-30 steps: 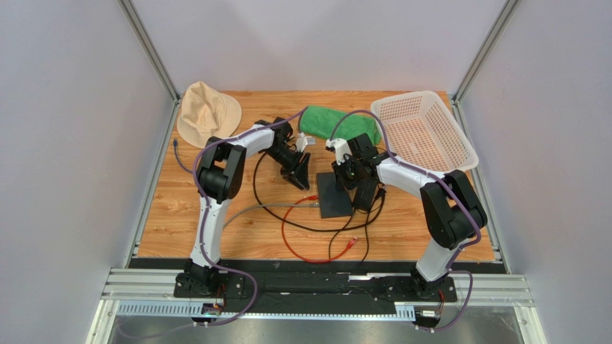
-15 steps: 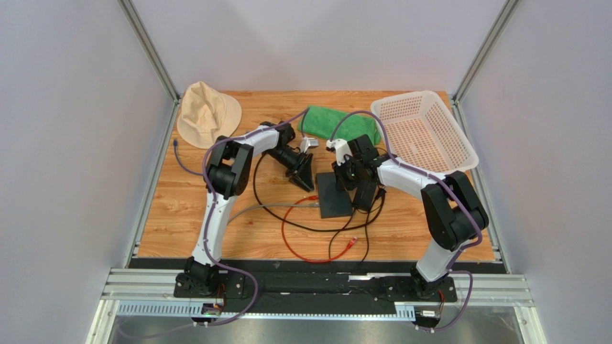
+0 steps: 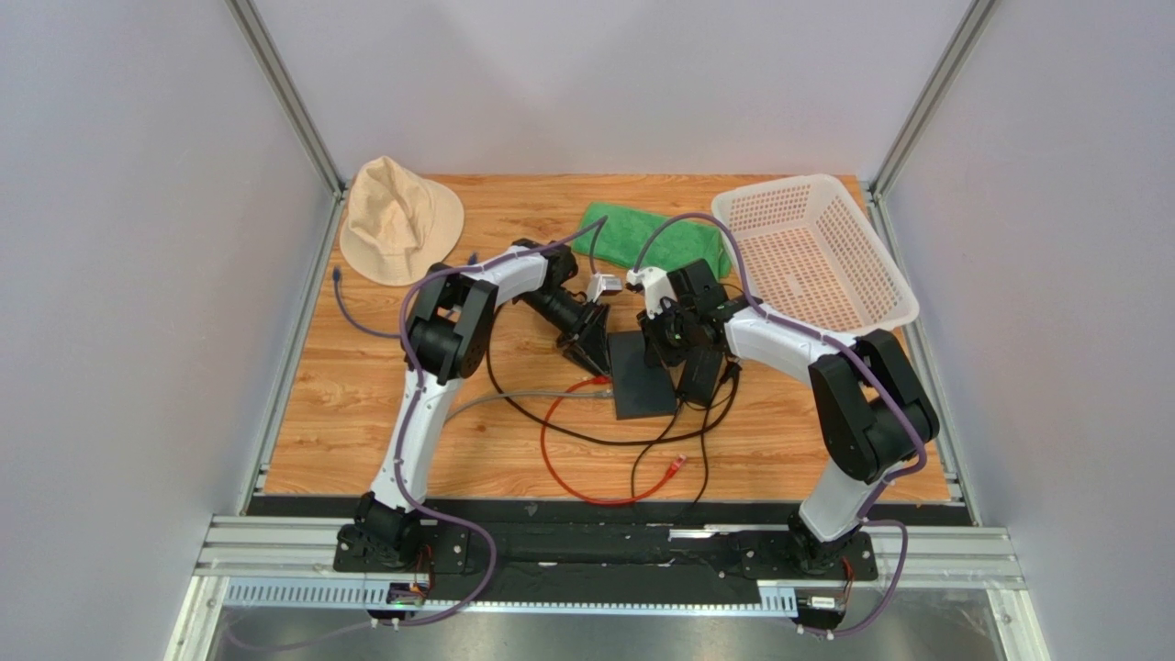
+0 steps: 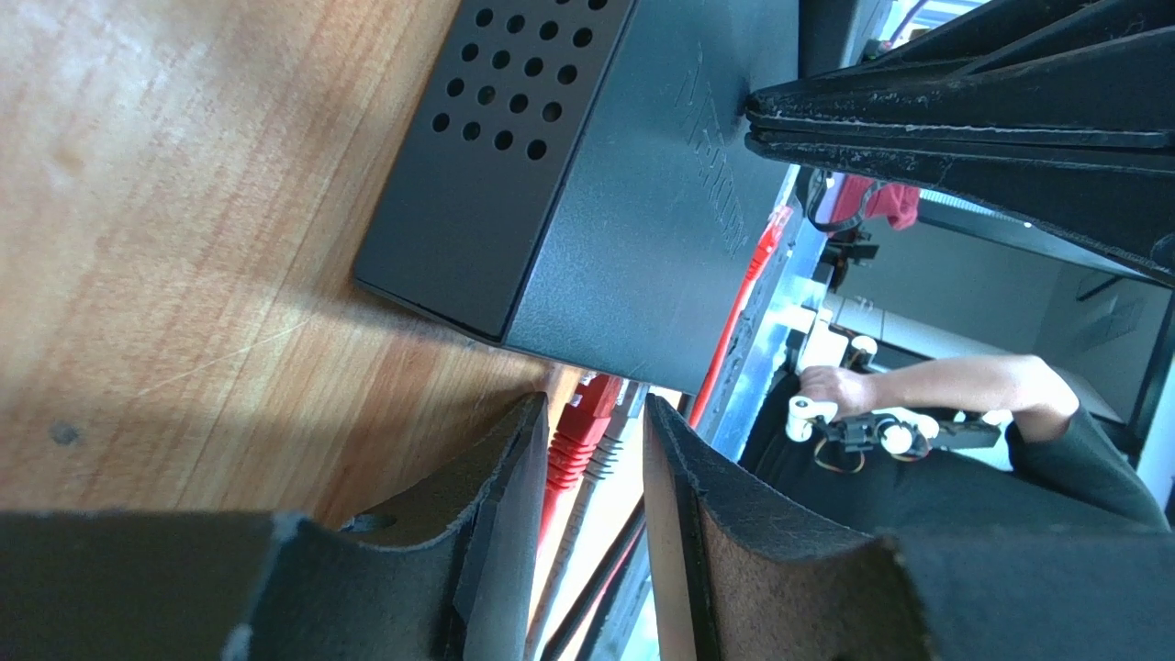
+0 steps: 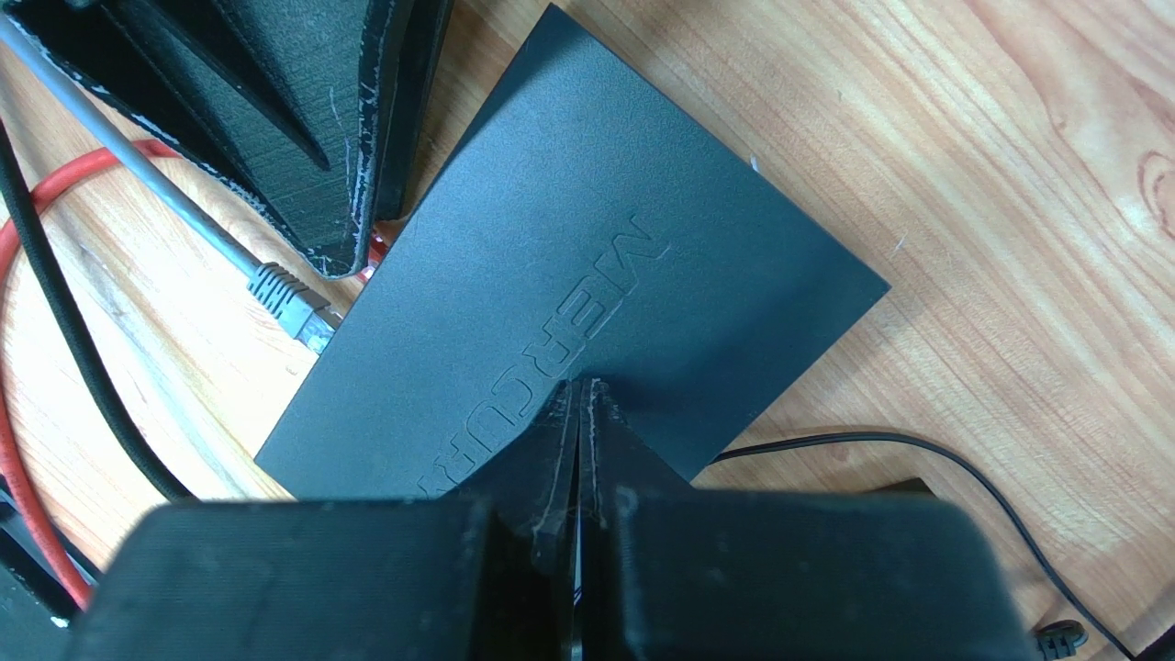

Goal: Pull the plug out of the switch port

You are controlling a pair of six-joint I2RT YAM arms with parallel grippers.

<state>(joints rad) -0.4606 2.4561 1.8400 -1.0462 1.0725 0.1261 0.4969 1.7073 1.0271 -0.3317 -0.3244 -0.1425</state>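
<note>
The flat black switch box (image 3: 641, 379) lies mid-table, with a red plug (image 4: 585, 420) and a grey plug (image 4: 617, 413) in ports on its left side. My left gripper (image 4: 596, 409) is open, low on the table, with its fingers (image 4: 504, 510) at the red plug. In the top view the left gripper (image 3: 596, 353) sits at the box's left edge. My right gripper (image 5: 579, 389) is shut, its tips pressing on top of the switch box (image 5: 593, 262). The grey plug (image 5: 290, 303) shows there; the red one is mostly hidden under the left gripper's fingers (image 5: 331, 138).
A black power adapter (image 3: 704, 375) lies right of the switch. Red (image 3: 579, 475), grey and black cables loop in front of it. A tan hat (image 3: 397, 216), a green cloth (image 3: 648, 237) and a white basket (image 3: 814, 255) are at the back.
My left gripper has moved a little right and nearer, at the switch's left edge, to the red plug. The right gripper has stayed on the switch.
</note>
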